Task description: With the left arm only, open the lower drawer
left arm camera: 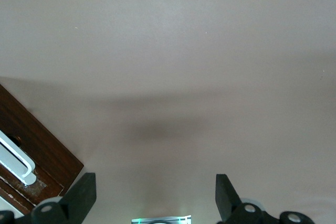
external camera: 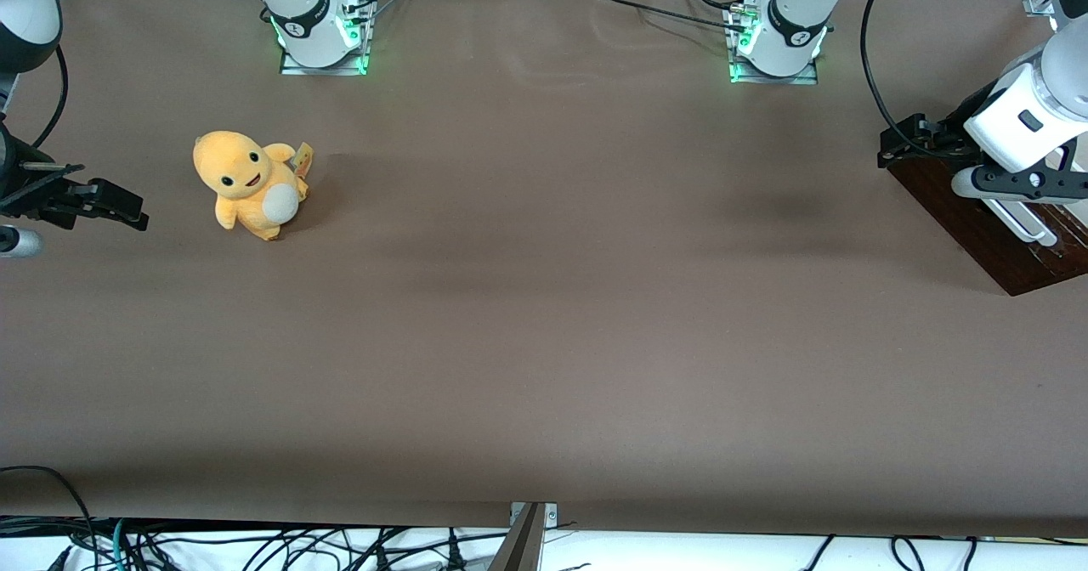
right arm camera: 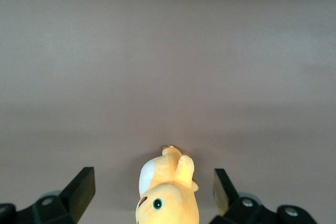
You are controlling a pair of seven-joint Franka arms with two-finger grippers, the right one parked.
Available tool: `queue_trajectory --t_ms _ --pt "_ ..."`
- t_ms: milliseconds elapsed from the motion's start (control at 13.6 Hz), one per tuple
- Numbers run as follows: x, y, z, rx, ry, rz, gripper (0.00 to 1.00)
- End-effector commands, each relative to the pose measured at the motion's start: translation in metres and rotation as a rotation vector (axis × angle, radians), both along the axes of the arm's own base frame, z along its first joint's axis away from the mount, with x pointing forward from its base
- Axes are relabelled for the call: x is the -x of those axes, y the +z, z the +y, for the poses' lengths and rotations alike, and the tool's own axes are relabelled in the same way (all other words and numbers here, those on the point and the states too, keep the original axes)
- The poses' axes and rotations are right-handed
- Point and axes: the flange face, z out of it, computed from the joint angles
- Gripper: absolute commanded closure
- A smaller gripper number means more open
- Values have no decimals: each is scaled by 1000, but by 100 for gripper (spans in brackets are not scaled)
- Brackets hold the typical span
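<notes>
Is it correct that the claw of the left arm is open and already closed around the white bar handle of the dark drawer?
Not quite. The left wrist view shows the claw open over bare table, with the white bar handle of the lower drawer off to one side, outside its fingers. Nothing is grasped.

A yellow plush toy (right arm camera: 168,192) lies on the brown table (right arm camera: 168,66), white belly and one dark eye visible, between two black fingertips (right arm camera: 81,188) spread wide apart. Neither fingertip touches it.
</notes>
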Motion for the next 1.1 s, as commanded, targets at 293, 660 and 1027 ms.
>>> queue_trajectory --t_ms 293,660,1027 --pt "-3 5 0 -9 -21 0 0" --pt "-7 -2 -2 -12 -20 14 0" --pt "-11 -8 1 -11 -14 17 0"
